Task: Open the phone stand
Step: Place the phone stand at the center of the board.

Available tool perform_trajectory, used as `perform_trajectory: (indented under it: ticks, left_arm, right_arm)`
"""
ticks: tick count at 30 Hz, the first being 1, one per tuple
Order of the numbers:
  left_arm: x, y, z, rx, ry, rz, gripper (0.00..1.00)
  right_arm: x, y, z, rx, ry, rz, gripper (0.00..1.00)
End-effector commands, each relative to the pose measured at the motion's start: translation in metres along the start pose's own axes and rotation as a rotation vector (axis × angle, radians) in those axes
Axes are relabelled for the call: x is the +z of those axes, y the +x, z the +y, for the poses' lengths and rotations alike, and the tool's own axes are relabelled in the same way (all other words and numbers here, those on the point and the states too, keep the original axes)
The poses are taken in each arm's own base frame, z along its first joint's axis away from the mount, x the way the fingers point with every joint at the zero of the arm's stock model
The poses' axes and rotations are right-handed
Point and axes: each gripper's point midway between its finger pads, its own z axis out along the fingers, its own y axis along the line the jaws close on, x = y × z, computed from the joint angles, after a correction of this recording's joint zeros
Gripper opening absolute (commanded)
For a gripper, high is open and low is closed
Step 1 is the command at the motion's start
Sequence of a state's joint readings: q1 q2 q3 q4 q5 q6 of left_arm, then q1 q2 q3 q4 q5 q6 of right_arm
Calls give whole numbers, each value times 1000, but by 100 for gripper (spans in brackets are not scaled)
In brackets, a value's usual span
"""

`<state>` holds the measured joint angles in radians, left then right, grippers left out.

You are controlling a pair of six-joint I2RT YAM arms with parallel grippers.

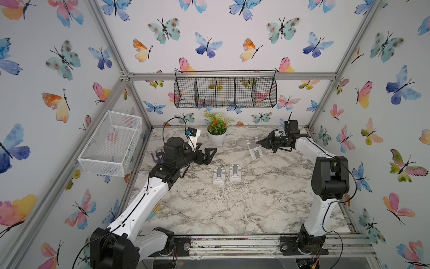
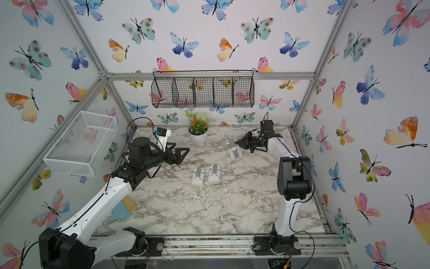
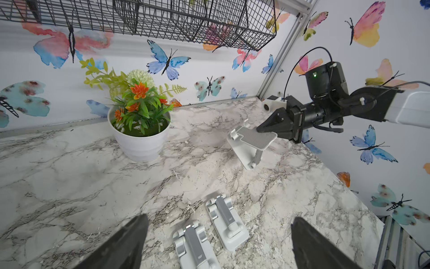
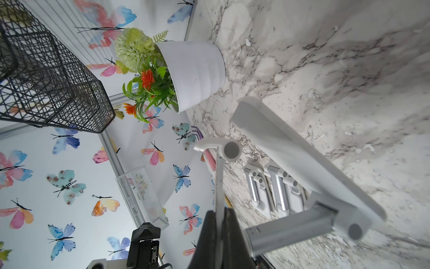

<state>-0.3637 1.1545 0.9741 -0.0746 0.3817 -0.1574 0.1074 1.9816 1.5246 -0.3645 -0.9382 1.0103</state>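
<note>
White wire basket (image 1: pixel 109 144) hangs on the left wall above the tabletop's (image 1: pixel 232 209) left edge. Its contents cannot be made out through the mesh. A purple item (image 1: pixel 155 158) near the back left corner is mostly hidden behind the left arm and cannot be identified. A blue brush (image 2: pixel 121 212) at the left edge is partly covered by that arm.

Left gripper (image 1: pixel 209 156) hovers left of centre, jaws spread wide, holding nothing. Flower pot (image 1: pixel 216 137) stands at the middle of the back edge, under a black wire basket (image 1: pixel 224 92) on the back wall.

2 more stands lie flat at the tabletop's centre, close together: left folded stand (image 1: pixel 219 175) and right folded stand (image 1: pixel 235 172).

Phone stand (image 1: pixel 255 151) is toward the back right corner, unfolded. Its top plate is pinched between the closed jaws of the right gripper (image 1: pixel 261 142). The base is tilted, and whether it touches the tabletop cannot be told. In the right wrist view the fingers are blurred and cut off.
</note>
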Motion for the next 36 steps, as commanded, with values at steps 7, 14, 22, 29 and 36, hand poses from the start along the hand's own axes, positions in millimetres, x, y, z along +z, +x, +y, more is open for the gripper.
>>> perform_trajectory:
  ticks: [7, 14, 22, 29, 36]
  left_arm:
    - [2, -6, -14, 64, 9, 1, 98]
    - [6, 3, -19, 66, 23, 23, 98]
    - [7, 7, -19, 65, 27, 31, 98]
    - [4, 3, -21, 71, 25, 24, 98]
    - [-1, 5, -21, 68, 17, 23, 98]
  right_arm:
    - [6, -6, -31, 124, -20, 31, 1]
    - [9, -8, -55, 175, -8, 33, 1]
    - [9, -13, -57, 192, -32, 27, 28]
    - [-8, -24, -49, 134, 42, -40, 62]
    - [-40, -27, -43, -14, 271, -126, 98]
